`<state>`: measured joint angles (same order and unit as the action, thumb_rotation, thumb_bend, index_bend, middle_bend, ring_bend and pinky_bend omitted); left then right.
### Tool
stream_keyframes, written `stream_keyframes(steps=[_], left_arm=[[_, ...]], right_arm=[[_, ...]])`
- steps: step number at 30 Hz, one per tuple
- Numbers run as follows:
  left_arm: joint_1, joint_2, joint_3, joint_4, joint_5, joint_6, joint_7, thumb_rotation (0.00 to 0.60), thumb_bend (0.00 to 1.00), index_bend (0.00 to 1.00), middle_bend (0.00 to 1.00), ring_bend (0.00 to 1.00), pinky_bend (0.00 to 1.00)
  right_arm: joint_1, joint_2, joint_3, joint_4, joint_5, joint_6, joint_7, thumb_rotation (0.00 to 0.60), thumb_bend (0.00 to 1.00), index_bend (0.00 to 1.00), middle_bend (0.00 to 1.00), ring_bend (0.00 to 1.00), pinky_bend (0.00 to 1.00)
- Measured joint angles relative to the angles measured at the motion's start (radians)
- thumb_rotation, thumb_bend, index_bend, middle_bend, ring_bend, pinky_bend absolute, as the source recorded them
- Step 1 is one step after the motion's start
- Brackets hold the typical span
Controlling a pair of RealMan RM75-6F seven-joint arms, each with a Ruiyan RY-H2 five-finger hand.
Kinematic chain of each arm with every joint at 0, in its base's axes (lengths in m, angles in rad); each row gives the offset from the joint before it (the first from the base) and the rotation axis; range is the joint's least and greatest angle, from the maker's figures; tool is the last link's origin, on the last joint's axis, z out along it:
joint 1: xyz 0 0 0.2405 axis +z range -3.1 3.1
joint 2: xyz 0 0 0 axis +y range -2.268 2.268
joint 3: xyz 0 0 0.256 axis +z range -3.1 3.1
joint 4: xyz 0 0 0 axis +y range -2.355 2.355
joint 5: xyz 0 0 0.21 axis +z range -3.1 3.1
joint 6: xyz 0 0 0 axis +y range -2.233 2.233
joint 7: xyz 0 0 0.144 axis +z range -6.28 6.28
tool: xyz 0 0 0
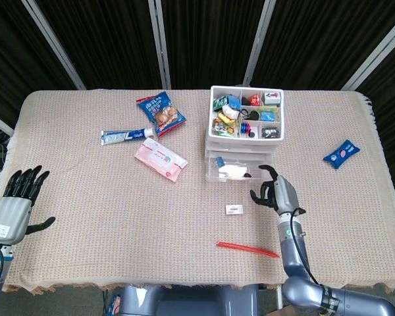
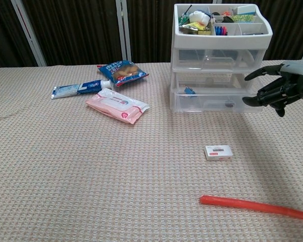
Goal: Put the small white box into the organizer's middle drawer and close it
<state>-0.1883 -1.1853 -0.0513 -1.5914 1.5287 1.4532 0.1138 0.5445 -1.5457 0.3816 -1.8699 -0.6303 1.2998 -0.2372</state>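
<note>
The small white box (image 1: 234, 209) (image 2: 218, 152) lies flat on the cloth in front of the organizer (image 1: 245, 128) (image 2: 221, 55). One of the organizer's lower clear drawers (image 1: 234, 170) (image 2: 209, 98) stands pulled out toward me, with small items inside; I cannot tell for certain which level it is. My right hand (image 1: 273, 191) (image 2: 278, 91) hovers just off the drawer's front right corner, thumb and fingers spread, holding nothing. My left hand (image 1: 16, 201) is at the table's near left edge, fingers apart and empty; only the head view shows it.
A red stick (image 1: 247, 249) (image 2: 255, 207) lies near the front edge. A pink wipes pack (image 1: 160, 160) (image 2: 118, 105), a toothpaste tube (image 1: 126, 136) and a blue snack bag (image 1: 160, 112) lie left of the organizer. A blue packet (image 1: 341, 153) is at far right.
</note>
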Motion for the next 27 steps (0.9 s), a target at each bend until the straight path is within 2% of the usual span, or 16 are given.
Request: stream_keyframes(steps=[4,10,15,20,24,27], left_arm=[[0.0,0.0,0.0,0.0,0.001,0.002,-0.002,0.6,0.01,0.02,0.0,0.0,0.0],[0.0,-0.002,-0.003,-0.003,0.002,0.004,-0.003,0.6,0.01,0.02,0.0,0.0,0.0],[0.004,-0.004,-0.003,-0.001,0.009,0.018,-0.003,0.6,0.01,0.02,0.0,0.0,0.0],[0.004,-0.006,-0.005,0.002,0.009,0.02,-0.009,0.6,0.01,0.02,0.0,0.0,0.0],[0.003,-0.006,-0.006,0.004,0.007,0.018,-0.011,0.6,0.01,0.02,0.0,0.0,0.0],[0.003,-0.006,-0.006,0.004,0.008,0.018,-0.012,0.6,0.01,0.02,0.0,0.0,0.0]], right_arm=[[-0.024,0.043,-0.042,-0.063,-0.072,0.016,-0.013,0.6,0.21,0.2,0.76,0.79,0.73],[-0.064,0.079,-0.169,-0.121,-0.198,0.042,-0.063,0.6,0.12,0.2,0.77,0.8,0.73],[-0.086,0.052,-0.27,-0.103,-0.314,0.069,-0.127,0.6,0.08,0.23,0.79,0.8,0.73],[-0.093,-0.008,-0.312,-0.014,-0.402,0.102,-0.186,0.6,0.08,0.27,0.79,0.81,0.73],[-0.094,-0.056,-0.316,0.069,-0.43,0.115,-0.208,0.6,0.08,0.34,0.8,0.82,0.73],[-0.093,-0.089,-0.31,0.137,-0.44,0.118,-0.214,0.6,0.08,0.36,0.81,0.82,0.73]])
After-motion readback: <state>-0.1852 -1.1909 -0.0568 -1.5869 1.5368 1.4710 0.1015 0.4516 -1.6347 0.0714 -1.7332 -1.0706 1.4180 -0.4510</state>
